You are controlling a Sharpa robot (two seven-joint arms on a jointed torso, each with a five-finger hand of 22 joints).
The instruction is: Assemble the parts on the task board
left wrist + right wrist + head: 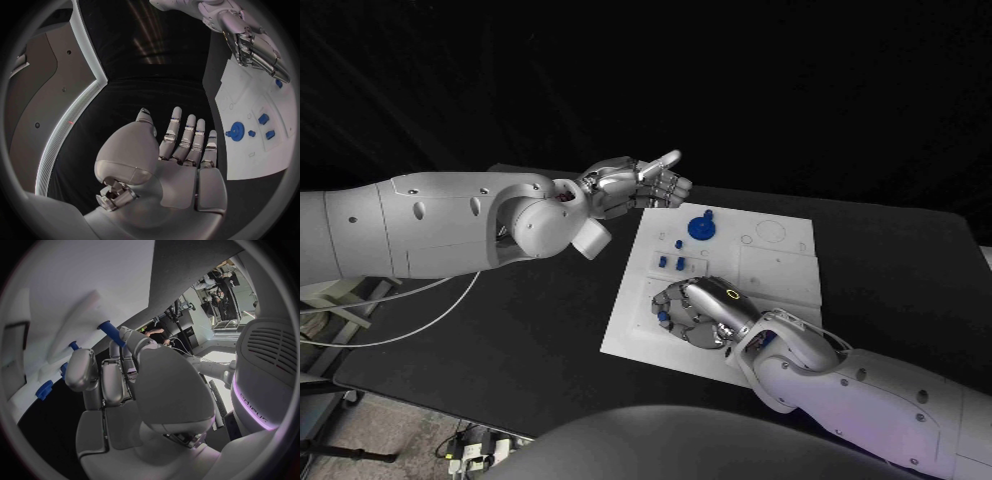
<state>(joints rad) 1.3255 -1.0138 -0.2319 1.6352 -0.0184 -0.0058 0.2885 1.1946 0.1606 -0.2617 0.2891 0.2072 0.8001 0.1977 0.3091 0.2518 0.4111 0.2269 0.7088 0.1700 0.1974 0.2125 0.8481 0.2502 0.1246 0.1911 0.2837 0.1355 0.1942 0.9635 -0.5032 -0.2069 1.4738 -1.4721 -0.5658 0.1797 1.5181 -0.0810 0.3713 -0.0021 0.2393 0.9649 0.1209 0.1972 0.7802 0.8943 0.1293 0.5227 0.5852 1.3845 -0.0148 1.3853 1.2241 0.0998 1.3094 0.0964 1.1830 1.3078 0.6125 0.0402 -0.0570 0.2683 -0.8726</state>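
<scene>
Left arm: the left hand (635, 183) hovers above the black surface (516, 330), just off the far left corner of the task board (783, 262). Its fingers are straight and slightly apart, and it holds nothing — it takes no part in the work at present.

Task board: a blue gear (701, 227) sits seated near the far edge. Small blue pegs (674, 263) stand in the board just nearer than the gear. Faint outlines toward the board's right side look like unfilled seats, though this cannot be confirmed.

Right arm: the right hand (700, 312) hovers well above the near left part of the board, fingers curled down. In the right wrist view a blue peg (111, 333) sits at its fingertips (128, 335), in the air above the board — apparently pinched.

Assessment: assembly appears partly complete; this peg is probably still to be inserted, and further parts likely remain.
</scene>
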